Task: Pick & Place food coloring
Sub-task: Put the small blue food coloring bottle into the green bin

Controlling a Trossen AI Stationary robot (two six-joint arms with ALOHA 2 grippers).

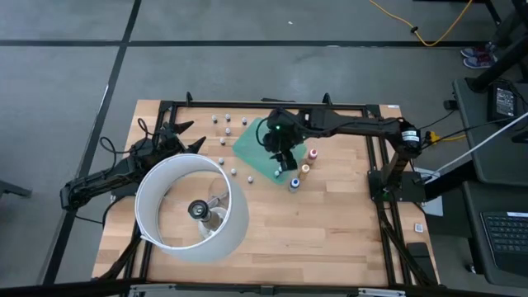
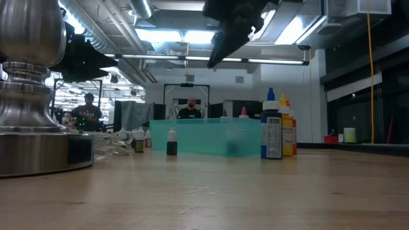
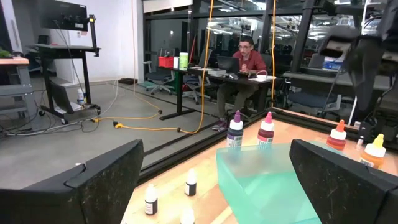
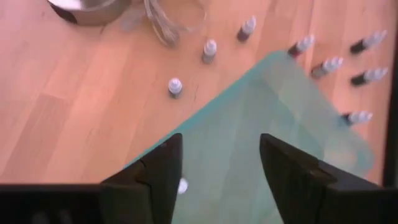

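Above the green sheet [image 1: 262, 147] near the far middle of the wooden table [image 1: 330, 223], the right gripper [image 1: 283, 158] is seen hovering, its fingers [image 4: 158, 171] parted with nothing between them, only the sheet's surface and a small bottle's white cap being visible in the gap. The food coloring [image 1: 304, 168] is found in two groups. Just beside the sheet's right edge, five larger bottles are stood upright, long axes vertical and nozzle caps pointing up: an orange-capped one [image 1: 313, 153], a yellow-capped one [image 1: 304, 168], a blue-capped one, a pink-capped one and a purple-capped one. In the low view these [image 2: 271, 131] are shown as an upright cluster with coloured tips uppermost. The smaller bottles [image 1: 223, 122] are scattered mostly on the bare wood on the sheet's far and left sides, all upright as well, some dark and some pale; their colours cannot be told more closely. A white ring lamp [image 1: 191, 208] on a metal base is set at the left front of the table. The left gripper [image 1: 188, 142] is held just beyond the lamp's far rim, its fingers [image 3: 93, 183] spread wide and empty. People at desks are seen in the room beyond.
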